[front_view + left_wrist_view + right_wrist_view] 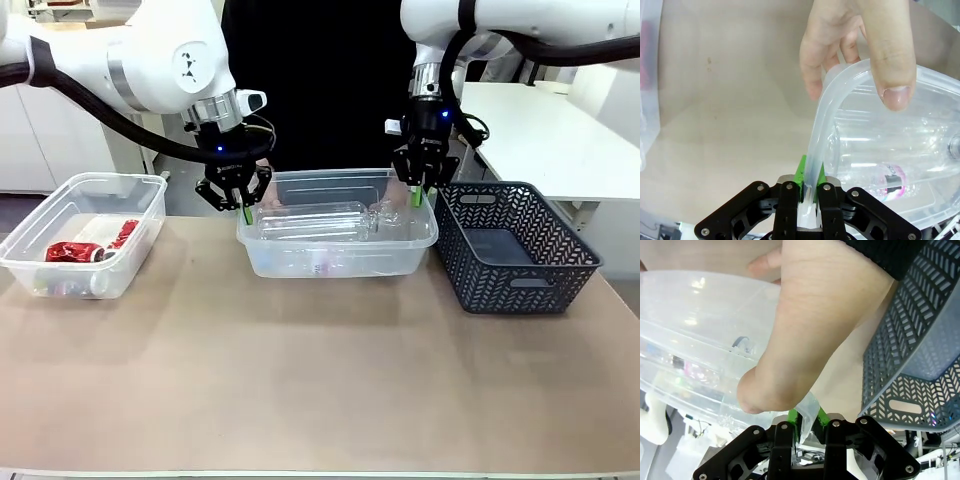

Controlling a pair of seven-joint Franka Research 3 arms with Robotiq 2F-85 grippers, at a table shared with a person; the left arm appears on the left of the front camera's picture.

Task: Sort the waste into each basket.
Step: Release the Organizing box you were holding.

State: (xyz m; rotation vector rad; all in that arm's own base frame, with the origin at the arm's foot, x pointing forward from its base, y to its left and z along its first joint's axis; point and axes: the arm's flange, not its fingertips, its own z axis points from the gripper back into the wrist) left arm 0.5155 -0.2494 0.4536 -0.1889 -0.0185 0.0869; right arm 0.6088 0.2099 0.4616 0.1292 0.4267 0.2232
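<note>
While gripped at both short ends, middle tub (340, 255) with clear bottles (310, 220) is held above table (300, 380), long axis running arm to arm. Left end effector (245, 208) clamped on left rim, right end effector (418, 195) on right rim. Person's hand (860, 45) grips the rim too.

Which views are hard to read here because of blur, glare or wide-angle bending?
Front view: sharp, evenly lit, with soft shadows under the middle tub. Left wrist view: the person's fingers loom large and soft-edged; the tub rim curves from lens bending. Right wrist view: the person's hand is close and blurred; glare spots sit on the tub wall, and the dark basket bows.
</note>
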